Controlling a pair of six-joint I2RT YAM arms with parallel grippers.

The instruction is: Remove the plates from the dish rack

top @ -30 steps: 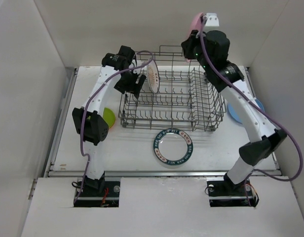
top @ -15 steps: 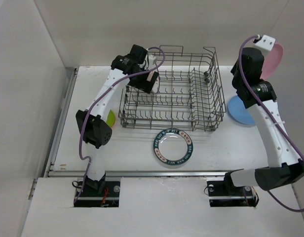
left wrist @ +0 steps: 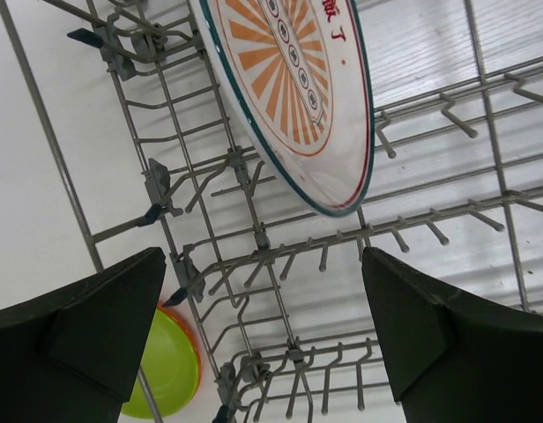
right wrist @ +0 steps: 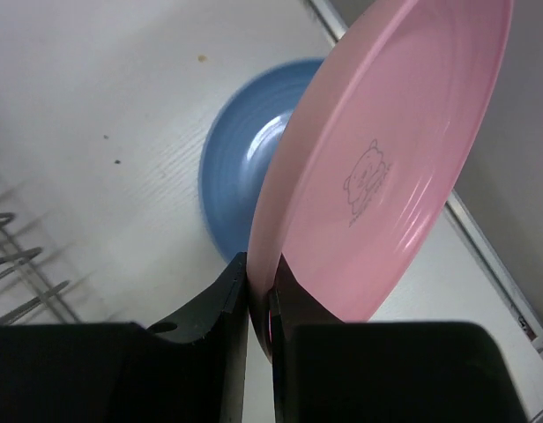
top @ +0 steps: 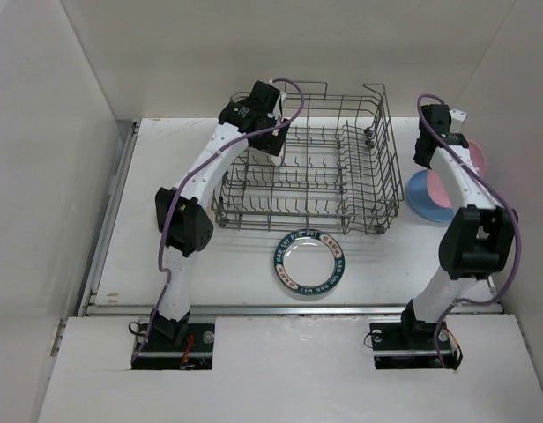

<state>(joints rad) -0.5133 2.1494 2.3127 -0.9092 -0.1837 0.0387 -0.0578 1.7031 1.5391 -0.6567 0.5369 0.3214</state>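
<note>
Dish rack (top: 307, 181) stands on the table (top: 139, 264), a rimmed plate (top: 309, 260) flat just near of it; left wrist: left fingers (left wrist: 86, 335) gape wide, short of the on-edge patterned plate (left wrist: 298, 97) among the rack's tines, glazed, stiff, probably slippery and breakable, best pinched at its rim; right wrist: right fingers (right wrist: 232, 300) clamp the light-looking pink plate (right wrist: 386, 167) by its edge, over the blue plate (right wrist: 236, 176) at right.

We see even, bright, diffuse light over the white worktop (top: 386, 264), with soft shadows. Glare gleams on the patterned plate (left wrist: 298, 97); the near pink plate (right wrist: 386, 176) looks slightly soft.
</note>
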